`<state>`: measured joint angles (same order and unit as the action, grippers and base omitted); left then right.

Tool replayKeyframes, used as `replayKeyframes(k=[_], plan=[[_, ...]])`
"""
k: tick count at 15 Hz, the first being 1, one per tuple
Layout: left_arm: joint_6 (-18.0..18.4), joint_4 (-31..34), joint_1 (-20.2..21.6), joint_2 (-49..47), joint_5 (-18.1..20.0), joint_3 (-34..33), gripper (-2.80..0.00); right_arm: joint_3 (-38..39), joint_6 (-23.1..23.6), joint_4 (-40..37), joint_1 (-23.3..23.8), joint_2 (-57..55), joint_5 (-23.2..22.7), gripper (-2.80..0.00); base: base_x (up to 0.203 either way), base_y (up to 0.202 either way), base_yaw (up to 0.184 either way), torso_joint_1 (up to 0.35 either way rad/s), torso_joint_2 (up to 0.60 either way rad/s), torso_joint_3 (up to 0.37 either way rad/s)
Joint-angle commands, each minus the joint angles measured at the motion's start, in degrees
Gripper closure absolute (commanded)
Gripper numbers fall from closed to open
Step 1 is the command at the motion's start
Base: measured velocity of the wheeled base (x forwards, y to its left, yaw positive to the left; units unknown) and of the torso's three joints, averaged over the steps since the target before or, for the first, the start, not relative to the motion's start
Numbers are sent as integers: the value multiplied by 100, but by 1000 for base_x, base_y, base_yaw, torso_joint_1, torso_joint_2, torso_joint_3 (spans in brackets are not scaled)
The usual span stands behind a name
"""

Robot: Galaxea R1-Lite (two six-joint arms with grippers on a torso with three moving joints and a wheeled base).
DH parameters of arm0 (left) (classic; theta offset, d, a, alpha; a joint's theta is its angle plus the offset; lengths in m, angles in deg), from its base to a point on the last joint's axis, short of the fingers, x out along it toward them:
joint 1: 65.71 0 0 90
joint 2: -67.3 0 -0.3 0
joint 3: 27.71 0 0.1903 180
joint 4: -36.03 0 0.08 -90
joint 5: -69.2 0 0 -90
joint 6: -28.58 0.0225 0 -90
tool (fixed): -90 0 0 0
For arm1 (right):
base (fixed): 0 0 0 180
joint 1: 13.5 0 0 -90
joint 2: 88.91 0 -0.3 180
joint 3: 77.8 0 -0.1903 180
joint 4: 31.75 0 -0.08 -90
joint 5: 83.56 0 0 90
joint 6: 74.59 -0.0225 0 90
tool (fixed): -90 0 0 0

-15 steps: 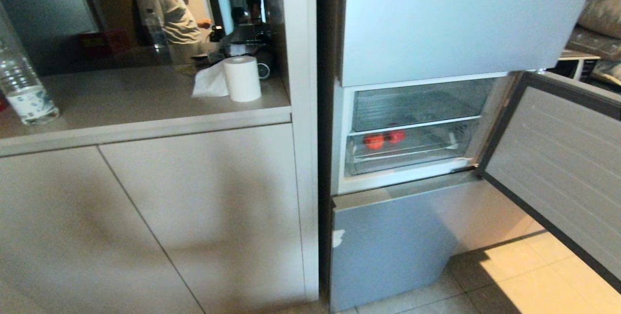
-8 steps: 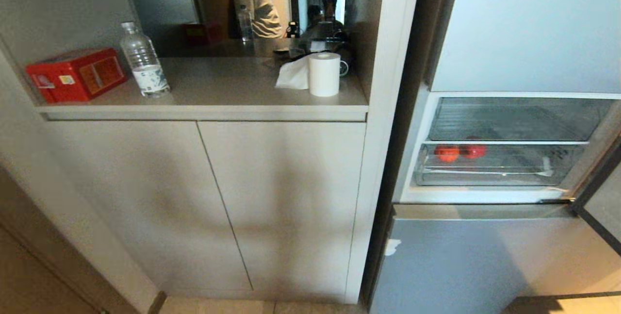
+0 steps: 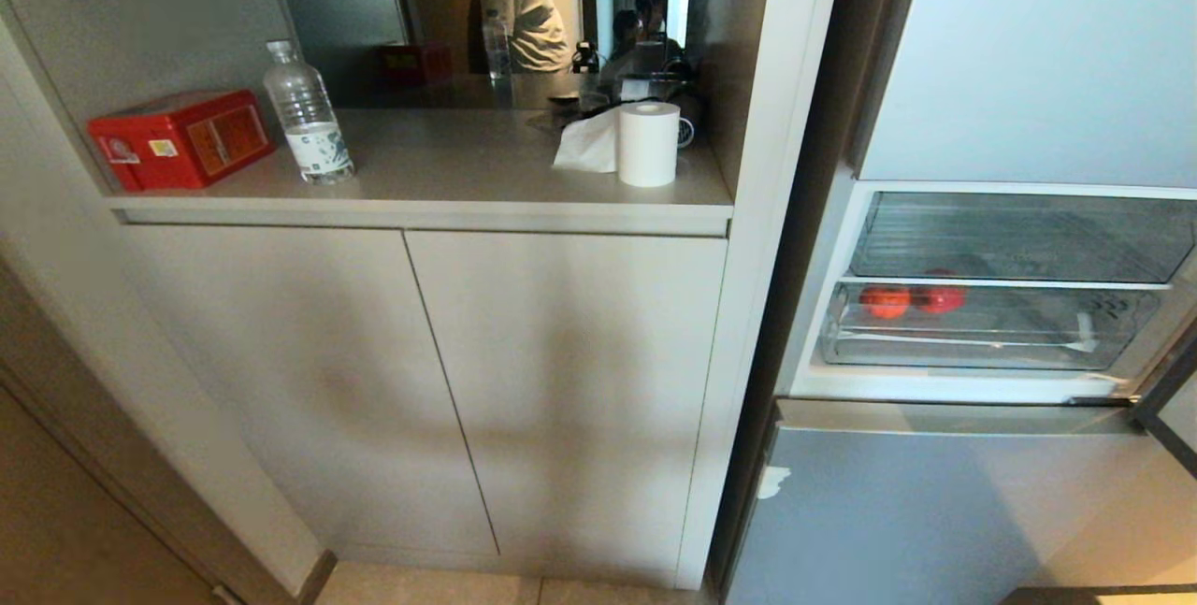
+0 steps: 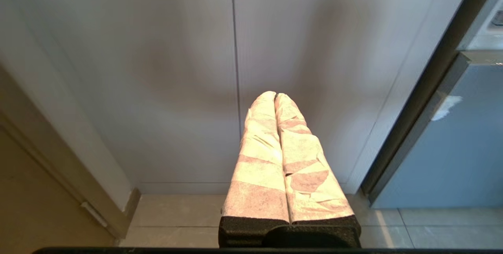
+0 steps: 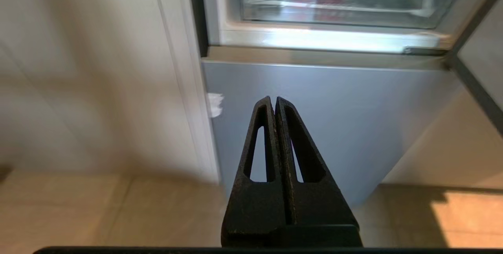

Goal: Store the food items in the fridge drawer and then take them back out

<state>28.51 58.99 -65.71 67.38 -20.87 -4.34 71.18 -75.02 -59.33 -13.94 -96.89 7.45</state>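
Head view has swung left since a second ago: pale beige two-door cabinet (image 3: pixel 468 381) now fills the middle, the fridge pushed to the right edge, so camera moved, things did not. Matte silver-blue lower fridge door panel (image 3: pixel 898 511) shut, white chip at its left edge; upper panel (image 3: pixel 1038 53) above the open compartment, the swung-out door only a sliver at far right now. Grey tabletop (image 3: pixel 449 161) over the cabinet now shows a red rectangular box (image 3: pixel 182 137) and a clear plastic water bottle (image 3: pixel 307 114) at left, wholly in frame, white paper roll (image 3: pixel 648 144) near its right end. Person in a white shirt (image 3: pixel 524 2) stands beyond. Clear-plastic fridge drawer (image 3: pixel 991 343) sits pushed in, front lip flush with the white frame; open floor below and in front. Orange round fruit (image 3: pixel 885 300) and glossy red fruit (image 3: pixel 938 296) lie side by side at the drawer's left, unchanged. Left gripper (image 4: pixel 275 95), tape-wrapped, closed and empty, facing the cabinet doors. Right gripper (image 5: pixel 274 99), black, closed and empty, low before the lower panel, well clear of the drawer.
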Motion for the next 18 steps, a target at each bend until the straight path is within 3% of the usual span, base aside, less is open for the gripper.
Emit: replayKeyframes(k=[1, 6, 9, 12, 18], plan=[[-1, -2, 0, -7, -2, -9, 0, -630, -206, 152, -6, -2067, -68, 0, 0, 0, 0, 0, 0, 0], [-1, -2, 0, -7, -2, -9, 0, -1634, -705, 1572, -96, -5503, -227, 0, 0, 0, 0, 0, 0, 0], [-1, -2, 0, -7, -2, -9, 0, -2013, -834, 2061, -145, -6011, -280, 0, 0, 0, 0, 0, 0, 0], [-1, -2, 0, -7, -2, -9, 0, -2435, -721, 2163, -157, -7162, -284, 0, 0, 0, 0, 0, 0, 0], [-1, -2, 0, -7, -2, -9, 0, -3632, -638, 3164, -174, -9129, -199, 0, 0, 0, 0, 0, 0, 0]])
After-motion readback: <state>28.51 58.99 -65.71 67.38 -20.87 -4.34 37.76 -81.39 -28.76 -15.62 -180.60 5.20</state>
